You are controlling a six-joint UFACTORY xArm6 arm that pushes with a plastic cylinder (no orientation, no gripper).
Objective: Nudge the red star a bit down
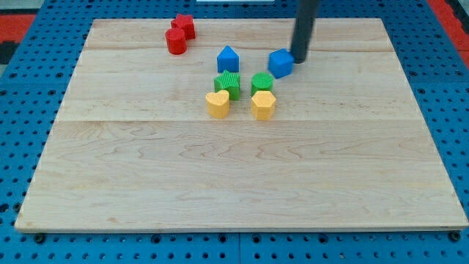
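Red star (184,26): upright, near counter (234,176) top edge, touching red cylinder (176,42). My tip (300,59) beside blue cube (280,64); no gripper fitted.

Wooden board (242,183); two blue blocks (228,59) (280,63), two green (227,83) (261,82), two yellow (217,104) (263,105), perhaps a red cylinder (176,42).

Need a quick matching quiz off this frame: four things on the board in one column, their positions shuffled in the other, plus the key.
Column 1:
1. my tip
2. red star
3. yellow heart
4. green cylinder

Column 2:
A. just above the yellow hexagon
B. at the upper right edge of the blue cube
C. just below the green star
D. touching the red cylinder, near the view's top left

Pairs: 1-B, 2-D, 3-C, 4-A
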